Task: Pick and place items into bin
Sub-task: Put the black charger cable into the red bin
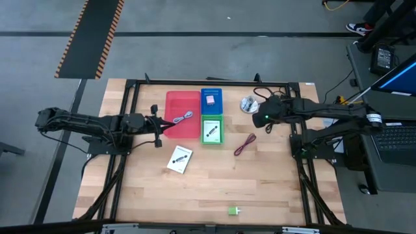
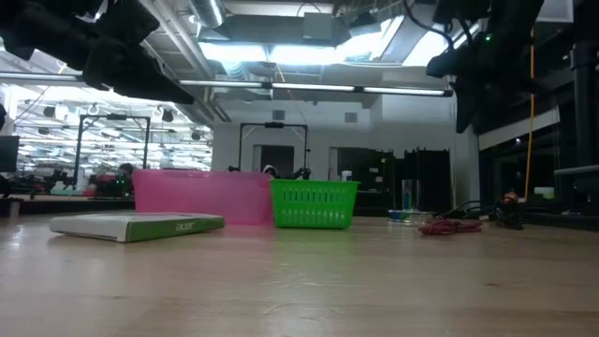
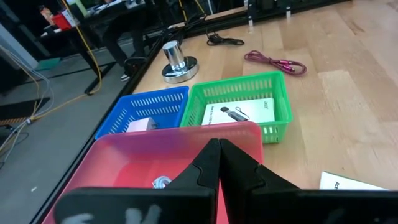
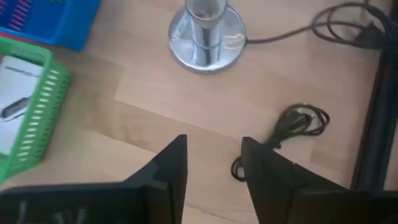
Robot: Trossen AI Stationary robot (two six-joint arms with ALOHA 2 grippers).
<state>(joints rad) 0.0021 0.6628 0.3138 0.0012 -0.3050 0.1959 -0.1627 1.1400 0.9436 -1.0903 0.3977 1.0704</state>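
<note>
Three bins stand side by side at the table's far middle: a pink bin (image 1: 182, 104) with a thin grey cable (image 1: 184, 118) in it, a blue bin (image 1: 212, 99) holding a small pink block (image 3: 140, 125), and a green bin (image 1: 212, 129) holding a white card (image 3: 239, 112). On the bare wood lie another white card (image 1: 180, 159), a dark red cable (image 1: 244, 143), a green block (image 1: 233, 210) and a coiled black cable (image 4: 298, 123). My left gripper (image 3: 217, 155) is shut and hovers over the pink bin's near-left edge. My right gripper (image 4: 213, 163) is open above the wood, pointing down, with the black cable just beside one finger.
A round silver disc (image 4: 205, 31) with an upright post stands on the table beyond my right gripper, next to the blue bin. Black frame rails (image 1: 130, 104) run along the table's left, right and far sides. Open wood stretches toward the near edge.
</note>
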